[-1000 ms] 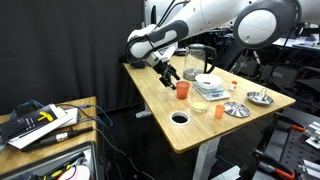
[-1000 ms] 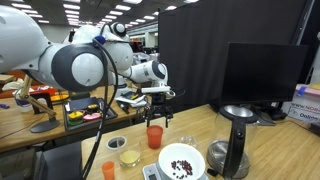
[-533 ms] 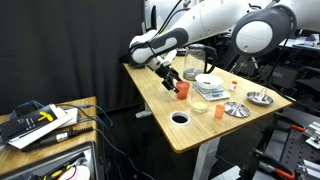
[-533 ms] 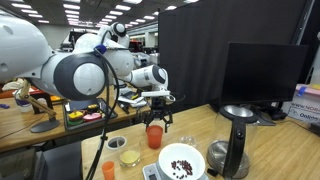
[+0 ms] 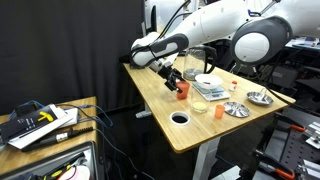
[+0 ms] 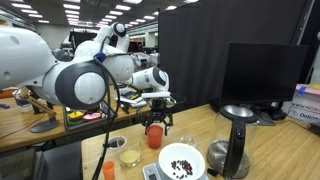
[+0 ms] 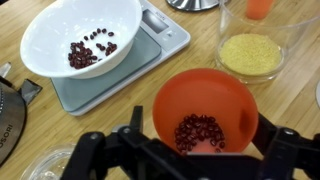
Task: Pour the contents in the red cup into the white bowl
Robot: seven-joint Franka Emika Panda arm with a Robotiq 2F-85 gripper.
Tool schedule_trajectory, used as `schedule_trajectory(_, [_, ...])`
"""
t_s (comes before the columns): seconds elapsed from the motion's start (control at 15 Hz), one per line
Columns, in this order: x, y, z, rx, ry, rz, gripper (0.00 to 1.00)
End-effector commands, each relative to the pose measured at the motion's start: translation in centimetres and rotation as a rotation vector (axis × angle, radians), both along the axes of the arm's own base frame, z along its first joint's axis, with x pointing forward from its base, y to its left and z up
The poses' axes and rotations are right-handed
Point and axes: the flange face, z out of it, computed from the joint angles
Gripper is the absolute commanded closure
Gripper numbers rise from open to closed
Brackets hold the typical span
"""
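The red cup (image 7: 205, 105) stands upright on the wooden table and holds a small heap of dark red beans. It also shows in both exterior views (image 5: 183, 91) (image 6: 154, 136). My gripper (image 7: 203, 132) is open and low, with one finger on each side of the cup; a small gap shows at one finger. It shows in both exterior views too (image 5: 176, 80) (image 6: 155, 122). The white bowl (image 7: 60, 30) sits on a grey scale beside the cup and holds some beans. It also shows in both exterior views (image 5: 208, 81) (image 6: 181, 160).
A clear cup of yellow grains (image 7: 250, 55) stands close beside the red cup. A small paler orange cup (image 7: 258, 8) is near it. A clear jug (image 5: 197, 58) and two metal dishes (image 5: 237, 109) (image 5: 259, 98) share the table, which has a white-rimmed round hole in its top.
My gripper has come down and a little sideways, from above and beside the red cup to straddling it. The cup and bowl have not moved.
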Motion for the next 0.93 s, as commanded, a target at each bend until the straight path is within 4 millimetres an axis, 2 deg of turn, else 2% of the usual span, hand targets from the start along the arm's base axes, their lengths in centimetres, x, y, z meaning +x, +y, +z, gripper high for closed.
schedule_trajectory(0.0, [-0.3, -0.2, -0.1, 0.007, 0.026, 0.002, 0.14])
schedule_trajectory(0.07, [-0.3, -0.2, -0.1, 0.010, 0.026, 0.002, 0.27])
schedule_trajectory(0.2, [-0.1, -0.3, 0.2, 0.016, 0.019, -0.004, 0.42])
schedule_trajectory(0.27, [-0.1, -0.3, 0.3, 0.017, 0.016, -0.006, 0.45])
schedule_trajectory(0.6, [0.6, 0.0, 1.4, 0.057, -0.025, -0.007, 0.45])
schedule_trajectory(0.87, [2.2, 0.1, 4.3, 0.176, -0.122, -0.030, 0.45])
